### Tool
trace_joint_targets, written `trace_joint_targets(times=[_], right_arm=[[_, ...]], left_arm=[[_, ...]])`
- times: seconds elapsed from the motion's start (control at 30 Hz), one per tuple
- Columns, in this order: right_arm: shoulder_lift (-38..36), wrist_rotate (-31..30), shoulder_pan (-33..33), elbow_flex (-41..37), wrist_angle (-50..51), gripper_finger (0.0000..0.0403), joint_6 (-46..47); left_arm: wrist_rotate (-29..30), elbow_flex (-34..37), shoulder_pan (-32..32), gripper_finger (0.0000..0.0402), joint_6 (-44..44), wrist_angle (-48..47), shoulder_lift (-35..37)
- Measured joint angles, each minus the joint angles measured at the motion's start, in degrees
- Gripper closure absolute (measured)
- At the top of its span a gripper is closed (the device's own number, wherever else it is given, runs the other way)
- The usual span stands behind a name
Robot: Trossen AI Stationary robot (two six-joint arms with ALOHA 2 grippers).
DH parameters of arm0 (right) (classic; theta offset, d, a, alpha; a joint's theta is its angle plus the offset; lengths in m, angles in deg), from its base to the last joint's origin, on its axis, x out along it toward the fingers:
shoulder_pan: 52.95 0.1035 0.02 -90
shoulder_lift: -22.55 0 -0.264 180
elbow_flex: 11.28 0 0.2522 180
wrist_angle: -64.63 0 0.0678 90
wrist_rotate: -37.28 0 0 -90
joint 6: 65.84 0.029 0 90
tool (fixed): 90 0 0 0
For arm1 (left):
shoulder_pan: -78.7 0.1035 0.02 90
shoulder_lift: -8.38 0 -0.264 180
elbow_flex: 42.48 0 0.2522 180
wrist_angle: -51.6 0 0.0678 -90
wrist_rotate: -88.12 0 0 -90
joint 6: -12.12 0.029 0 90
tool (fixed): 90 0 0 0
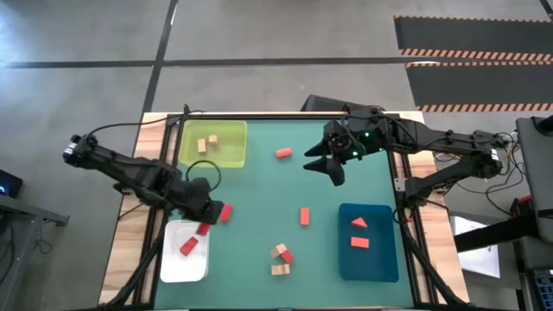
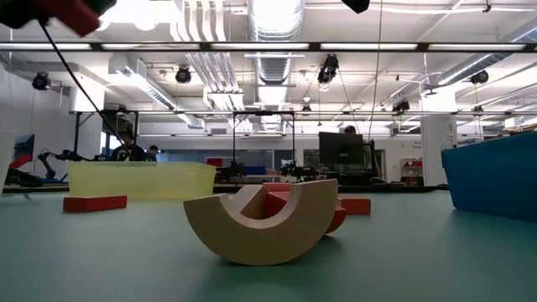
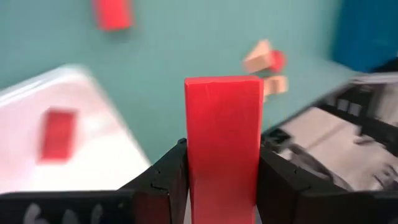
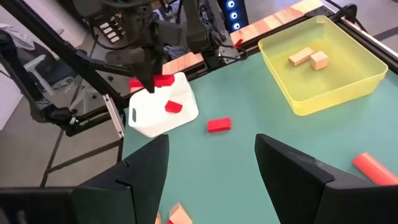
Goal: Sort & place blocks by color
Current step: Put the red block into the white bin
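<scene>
**Red bar held over the white tray's edge — a release here could miss**

Left gripper [image 1: 206,226] is clamped on a red bar [image 3: 222,146], its two dark fingers [image 3: 163,180] pressed against the bar's long sides, with most of the bar standing out beyond the tips. In the high view it sits at the white tray [image 1: 173,263]'s far corner, about over the rim rather than over the tray's middle. One red block [image 1: 188,246] already lies inside that tray, and another red block [image 1: 225,212] rests on the green mat just beside the gripper, on the side away from the tray.

The main risk, as I judge it, is letting go too soon: from above the rim the bar could strike the wall and tip out onto the mat. Because it is gripped near one end, it may also swing or slip as the arm moves. A low sweep could knock the loose red block lying next to the gripper.

Right gripper [image 1: 337,168] hangs well away from the white tray, across the mat near the far edge, its fingers spread wide with nothing between them. An orange block [image 1: 283,153] lies close to it; a careless descent could push that piece rather than straddle it.

Tan blocks [image 1: 207,142] sit in the yellow-green tray [image 1: 235,160], beyond the white tray. A mixed cluster [image 1: 280,257] of tan and red pieces lies on the mat to the white tray's side, and its touching pieces would be easy to disturb together.
</scene>
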Motion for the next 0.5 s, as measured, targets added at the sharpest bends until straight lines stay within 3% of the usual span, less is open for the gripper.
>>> trace_joint_targets(times=[0.27, 0.5], right_arm=[[0.18, -0.03, 0.0, 0.0, 0.0, 0.0174, -1.18], [0.18, -0.07, 0.0, 0.0, 0.02, 0.0174, -1.4]], left_arm=[[-0.22, 1.28, -6.77, 0.0276, -10.07, -6.81, -0.14], [-0.22, 1.28, -10.51, 0.0276, -12.72, -10.85, -0.31]])
